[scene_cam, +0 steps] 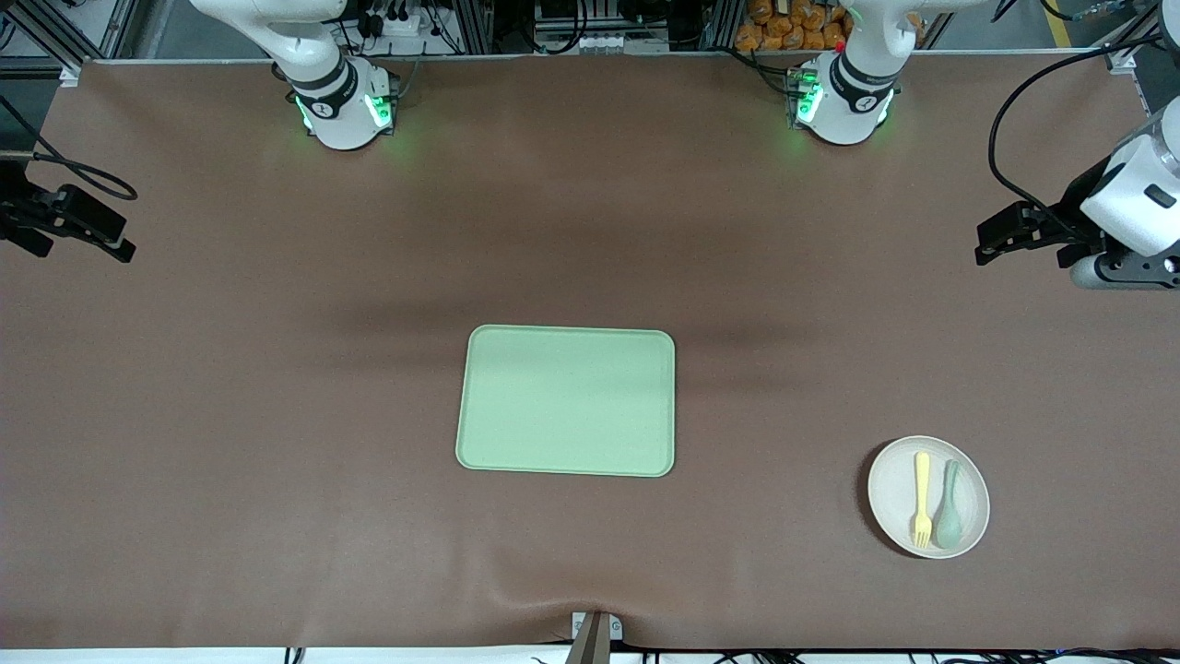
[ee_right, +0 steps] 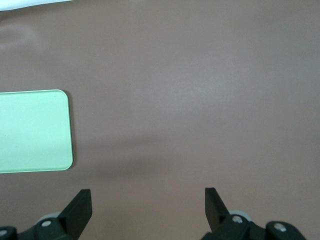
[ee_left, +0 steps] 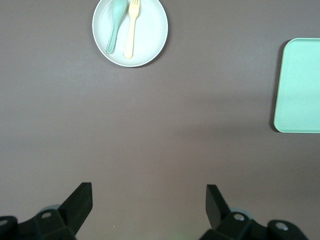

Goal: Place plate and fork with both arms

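The round off-white plate lies on the brown table toward the left arm's end, nearer to the front camera than the tray. On it lie the pale-yellow fork and a grey-green spoon, side by side. The left wrist view shows the plate with the fork some way off from my left gripper. That left gripper hangs open and empty over bare table at the left arm's end. My right gripper hangs open and empty over bare table at the right arm's end.
A rectangular light-green tray with nothing on it lies at the table's middle; its edge shows in the left wrist view and the right wrist view. A small mount sits at the table's front edge.
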